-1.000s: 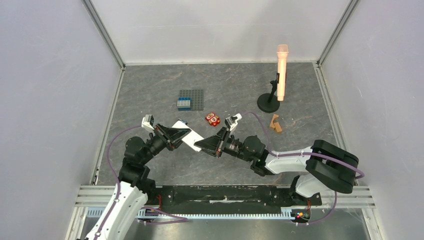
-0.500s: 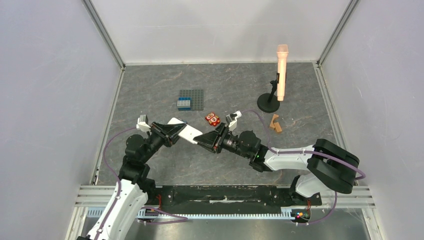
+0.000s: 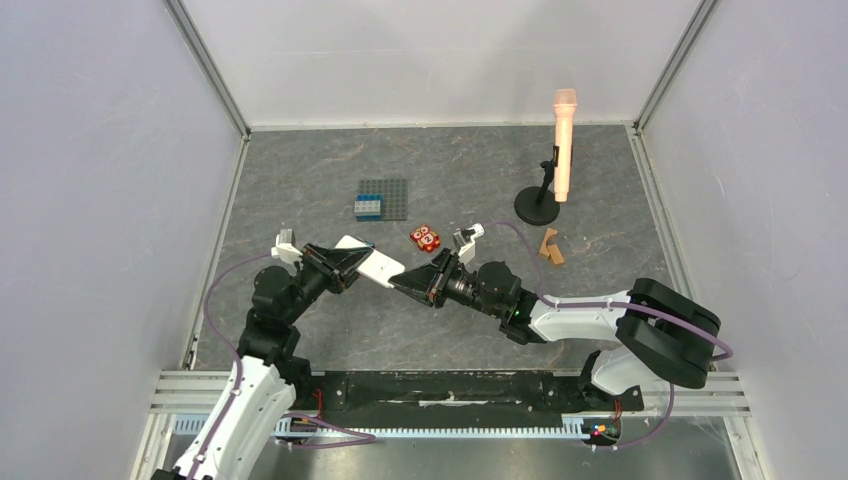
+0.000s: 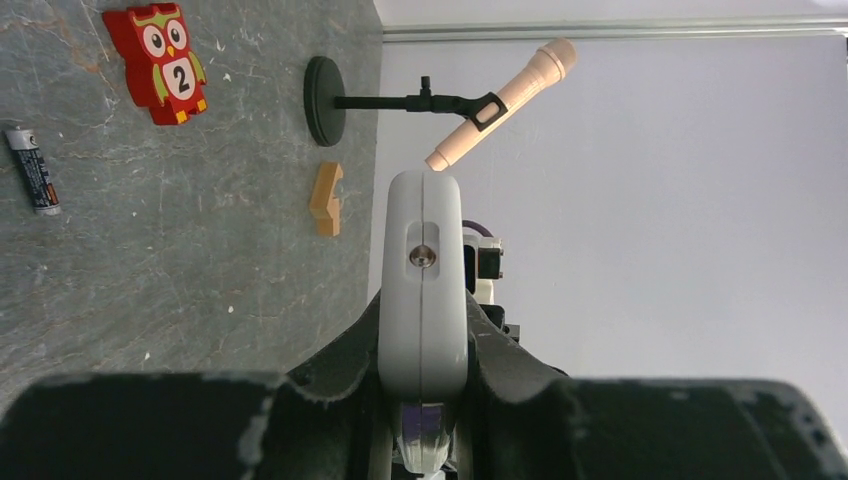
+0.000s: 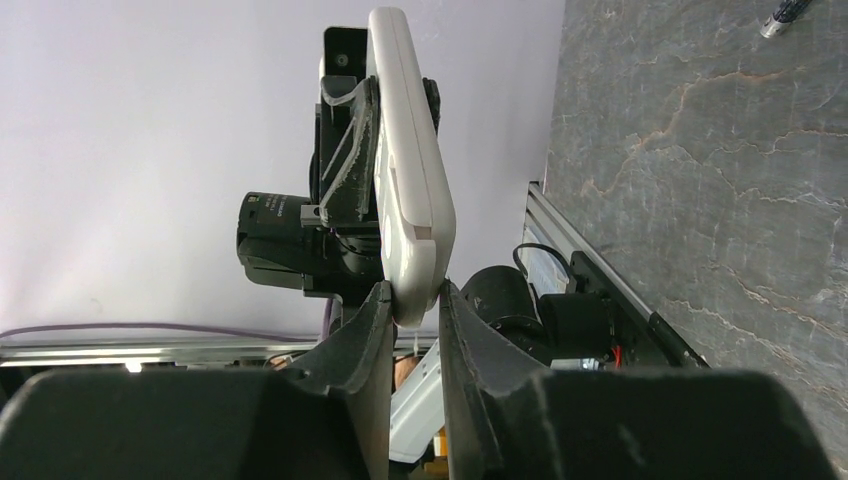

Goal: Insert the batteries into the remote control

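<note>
The white remote control (image 3: 368, 262) is held off the table between both grippers. My left gripper (image 3: 348, 262) is shut on one end; in the left wrist view the remote (image 4: 422, 250) stands edge-on between the jaws of the gripper (image 4: 422, 315). My right gripper (image 3: 398, 287) is shut on the opposite end; in the right wrist view its fingers pinch the tip of the remote (image 5: 405, 150), the gripper (image 5: 415, 297) just below. One dark grey battery (image 4: 32, 170) lies on the table; a battery end (image 5: 783, 15) shows at that view's top right. No second battery is seen.
A red owl toy (image 3: 425, 238) lies just behind the grippers. A grey baseplate (image 3: 392, 192) with a blue brick stands farther back. A microphone on a black stand (image 3: 563, 145) is at the back right, with brown wooden pieces (image 3: 550, 246) near it.
Both grippers and the remote have shifted a little to the left and back since a second ago. Little has moved in the last half second.
</note>
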Robot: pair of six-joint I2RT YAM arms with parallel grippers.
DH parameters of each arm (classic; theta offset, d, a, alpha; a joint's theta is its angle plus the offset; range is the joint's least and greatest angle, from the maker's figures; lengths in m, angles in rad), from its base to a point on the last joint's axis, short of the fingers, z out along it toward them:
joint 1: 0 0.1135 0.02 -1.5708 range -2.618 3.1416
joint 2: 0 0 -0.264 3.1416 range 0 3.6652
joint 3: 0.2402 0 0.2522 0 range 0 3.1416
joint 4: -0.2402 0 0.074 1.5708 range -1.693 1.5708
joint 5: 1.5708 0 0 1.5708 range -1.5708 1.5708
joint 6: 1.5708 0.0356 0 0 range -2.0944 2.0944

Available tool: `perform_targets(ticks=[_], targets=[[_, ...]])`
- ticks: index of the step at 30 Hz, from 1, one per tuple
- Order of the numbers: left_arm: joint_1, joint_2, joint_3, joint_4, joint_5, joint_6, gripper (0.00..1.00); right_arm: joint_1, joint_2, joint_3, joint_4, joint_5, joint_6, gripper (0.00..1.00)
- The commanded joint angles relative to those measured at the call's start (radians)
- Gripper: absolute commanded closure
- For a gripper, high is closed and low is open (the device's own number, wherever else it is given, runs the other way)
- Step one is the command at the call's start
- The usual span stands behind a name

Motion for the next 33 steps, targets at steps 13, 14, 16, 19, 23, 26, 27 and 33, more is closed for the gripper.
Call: perform_targets(ticks=[13, 14, 16, 19, 23, 26, 27, 33], targets=[[0.01, 0.052, 0.145, -0.019, 0.026, 0.499, 0.98, -0.026, -0.005, 0.076, -0.136, -0.057, -0.012, 0.95], [0.01, 0.06, 0.149, -0.02, 0.034, 0.517, 0.98, -0.028, -0.001, 0.079, -0.134, -0.059, -0.011, 0.96], [0.01, 0.074, 0.155, -0.035, 0.034, 0.545, 0.98, -0.033, 0.006, 0.081, -0.116, -0.062, -0.01, 1.0], [0.01, 0.083, 0.157, -0.078, 0.001, 0.589, 0.98, -0.045, 0.001, 0.069, -0.082, -0.053, -0.021, 1.0], [0.01, 0.075, 0.165, -0.184, -0.076, 0.671, 0.98, -0.078, -0.04, 0.022, -0.05, -0.068, 0.005, 1.0], [0.01, 0.072, 0.193, -0.277, -0.134, 0.712, 0.98, -0.11, -0.105, -0.035, -0.061, -0.093, 0.022, 1.0], [0.01, 0.073, 0.205, -0.293, -0.13, 0.725, 0.98, -0.124, -0.129, -0.047, -0.123, -0.091, 0.0, 1.0], [0.01, 0.064, 0.263, -0.346, -0.106, 0.772, 0.98, -0.199, -0.242, -0.111, -0.538, 0.043, -0.207, 1.0]])
